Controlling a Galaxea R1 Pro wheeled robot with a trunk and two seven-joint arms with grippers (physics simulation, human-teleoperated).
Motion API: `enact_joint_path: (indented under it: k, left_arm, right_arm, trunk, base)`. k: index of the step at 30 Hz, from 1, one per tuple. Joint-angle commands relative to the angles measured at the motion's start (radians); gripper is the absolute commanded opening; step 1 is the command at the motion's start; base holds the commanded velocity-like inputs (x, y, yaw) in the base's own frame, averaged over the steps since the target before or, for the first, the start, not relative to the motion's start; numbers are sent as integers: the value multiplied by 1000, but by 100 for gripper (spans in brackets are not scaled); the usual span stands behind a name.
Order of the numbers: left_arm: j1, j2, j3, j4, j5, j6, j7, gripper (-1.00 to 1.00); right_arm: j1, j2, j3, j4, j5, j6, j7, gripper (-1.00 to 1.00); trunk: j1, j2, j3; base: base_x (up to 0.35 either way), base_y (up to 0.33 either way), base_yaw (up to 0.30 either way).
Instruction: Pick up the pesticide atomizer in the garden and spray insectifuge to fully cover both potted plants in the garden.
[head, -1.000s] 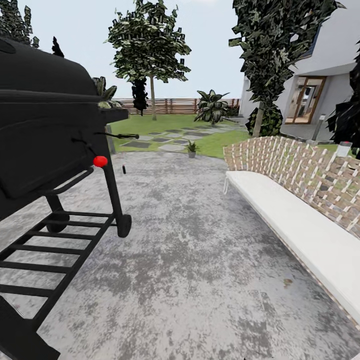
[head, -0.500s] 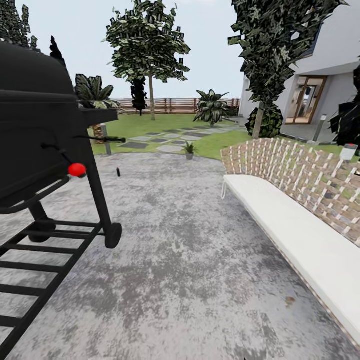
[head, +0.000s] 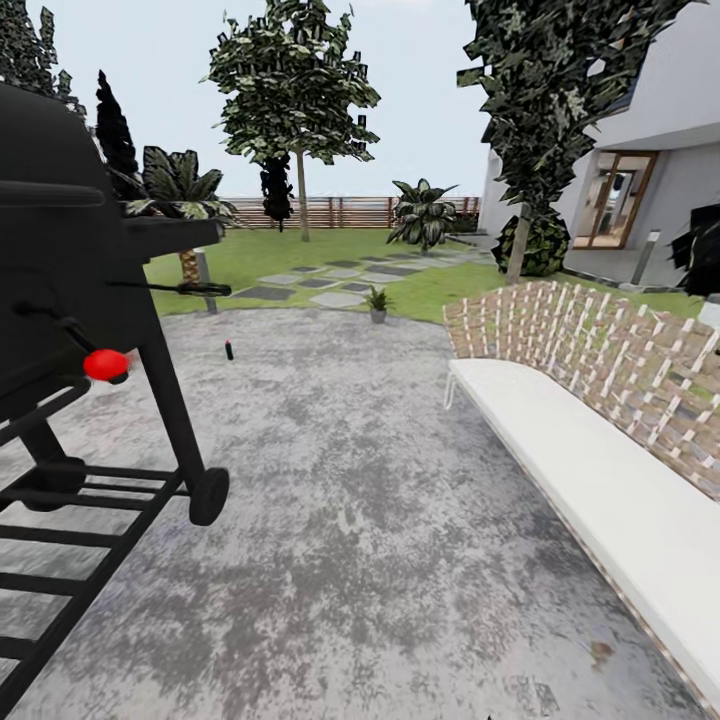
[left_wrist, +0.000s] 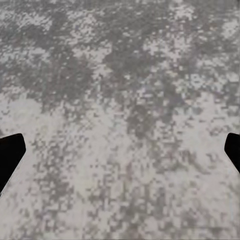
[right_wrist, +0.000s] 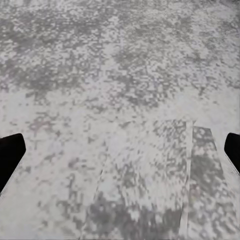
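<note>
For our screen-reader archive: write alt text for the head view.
A grey paved patio stretches ahead, with a black grill left and a white bench right. Far off, a small dark bottle stands on the paving and a potted plant at the lawn's edge.

Head view, counted by kind:

- Black barbecue grill (head: 70, 280): one, with one red knob (head: 105, 364) and two wheels (head: 208, 495) showing.
- White-cushioned bench (head: 590, 470): one, with a woven back.
- Pesticide atomizer (head: 229, 350): one (small, dark, upright on the paving).
- Potted plant (head: 377, 301): one, at the patio's far edge.
- Palm (head: 182, 200): one.
- Broad-leaved bush (head: 424, 213): one.
- Stepping stones (head: 338, 298): several; exact count unclear.
- Slatted fence (head: 350, 212): one.
- House door (head: 612, 200): one.
</note>
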Motion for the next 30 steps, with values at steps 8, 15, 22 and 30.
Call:
enact_joint_path:
  k: [8, 15, 22, 30]
  left_arm:
    - [-1, 0, -1, 1, -1, -3, 4, 100]
    - [-1, 0, -1, 2, -1, -3, 4, 100]
    - [-1, 0, -1, 1, -1, -3, 4, 100]
    - [-1, 0, -1, 0, -1, -3, 4, 100]
  right_arm:
    - [0, 0, 0, 1, 0, -3, 0, 100]
    - [0, 0, 0, 0, 0, -3, 0, 100]
    - [0, 0, 0, 1, 0, -3, 0, 100]
    - [0, 0, -1, 1, 2, -3, 0, 100]
  trunk:
    - [0, 0, -1]
    - [0, 0, 3]
    - [0, 0, 10]
    - [0, 0, 10]
  base:
    - [338, -1, 0]
    - [338, 0, 14]
    - [338, -69, 54]
    - [336, -154, 5]
